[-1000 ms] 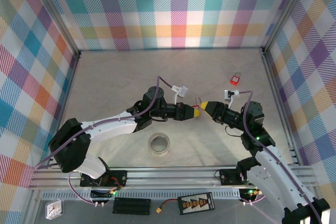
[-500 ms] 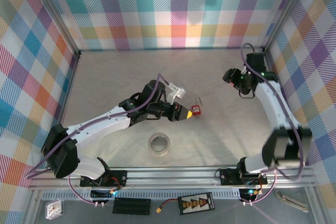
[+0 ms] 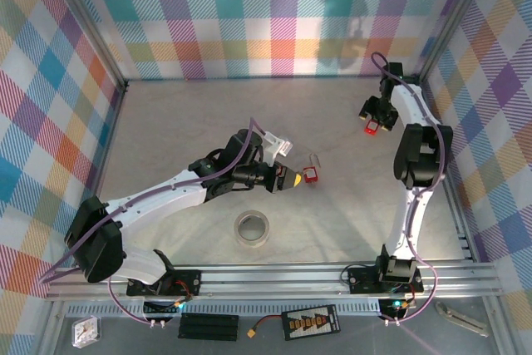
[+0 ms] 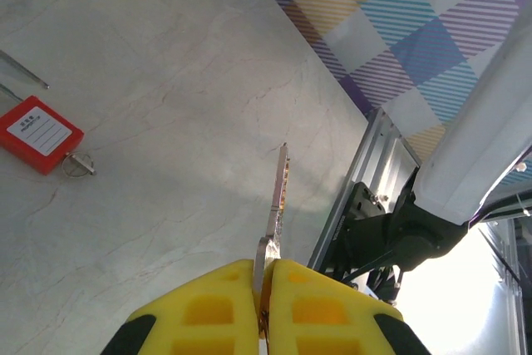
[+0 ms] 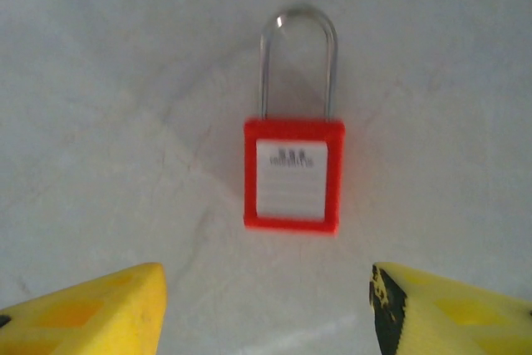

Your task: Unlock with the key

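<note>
While checked pastel walls are boxing in a pale, marbled tabletop, two arms are working well apart. The left arm is reaching to mid-table, and the right arm is stretching into the far right corner. A tape roll is lying flat near the front rail.

Overhead, one red padlock is showing as a small spot beside the right wall. The right wrist camera is filling in the detail: the lock is lying flat with its shackle seated in the body. The right gripper is hanging over it, yellow fingers spread wide and touching nothing.

The left wrist camera is showing the left gripper pinched tight on the key, blade jutting forward. A second red labelled padlock is lying on the table nearby, its shackle open.
</note>
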### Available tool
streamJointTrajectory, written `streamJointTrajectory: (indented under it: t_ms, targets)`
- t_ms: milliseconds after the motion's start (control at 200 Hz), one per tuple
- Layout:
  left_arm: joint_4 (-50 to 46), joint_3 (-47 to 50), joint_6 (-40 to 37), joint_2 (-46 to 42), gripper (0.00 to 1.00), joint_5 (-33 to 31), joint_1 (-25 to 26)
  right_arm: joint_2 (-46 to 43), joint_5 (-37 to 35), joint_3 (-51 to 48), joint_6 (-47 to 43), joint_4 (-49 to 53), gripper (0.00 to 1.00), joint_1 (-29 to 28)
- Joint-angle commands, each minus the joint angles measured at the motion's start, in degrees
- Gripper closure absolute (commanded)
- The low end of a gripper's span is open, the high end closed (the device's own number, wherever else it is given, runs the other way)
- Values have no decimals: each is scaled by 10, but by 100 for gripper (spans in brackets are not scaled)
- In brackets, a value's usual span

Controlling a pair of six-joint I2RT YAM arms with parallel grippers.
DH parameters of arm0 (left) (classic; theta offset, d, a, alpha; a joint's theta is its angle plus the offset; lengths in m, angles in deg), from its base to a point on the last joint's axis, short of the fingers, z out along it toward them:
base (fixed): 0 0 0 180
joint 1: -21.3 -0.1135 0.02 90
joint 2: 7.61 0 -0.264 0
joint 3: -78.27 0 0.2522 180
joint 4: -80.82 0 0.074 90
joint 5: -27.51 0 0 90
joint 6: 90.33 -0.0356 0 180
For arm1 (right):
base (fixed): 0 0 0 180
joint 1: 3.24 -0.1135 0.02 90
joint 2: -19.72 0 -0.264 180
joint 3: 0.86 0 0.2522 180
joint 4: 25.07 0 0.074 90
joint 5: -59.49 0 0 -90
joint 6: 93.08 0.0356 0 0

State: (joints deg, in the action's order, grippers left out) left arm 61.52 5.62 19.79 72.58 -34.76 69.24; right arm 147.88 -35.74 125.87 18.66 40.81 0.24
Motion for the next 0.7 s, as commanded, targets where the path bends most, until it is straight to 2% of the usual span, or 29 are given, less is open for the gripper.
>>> streamJointTrajectory:
  t_ms: [0,150,495,695]
  targets:
    - [10,5,1,-26,100,-10,7,46,-26,66,-18,67,35,2]
    - [-1,2,1,-32,100,-16,7,92,-35,123,-25,100,36,1]
    - [-12,-8,1,-27,100,-22,7,127,-31,134,-30,95,39,2]
    - [-23,-11,-2,-29,100,-30,7,141,-15,135,-31,91,45,2]
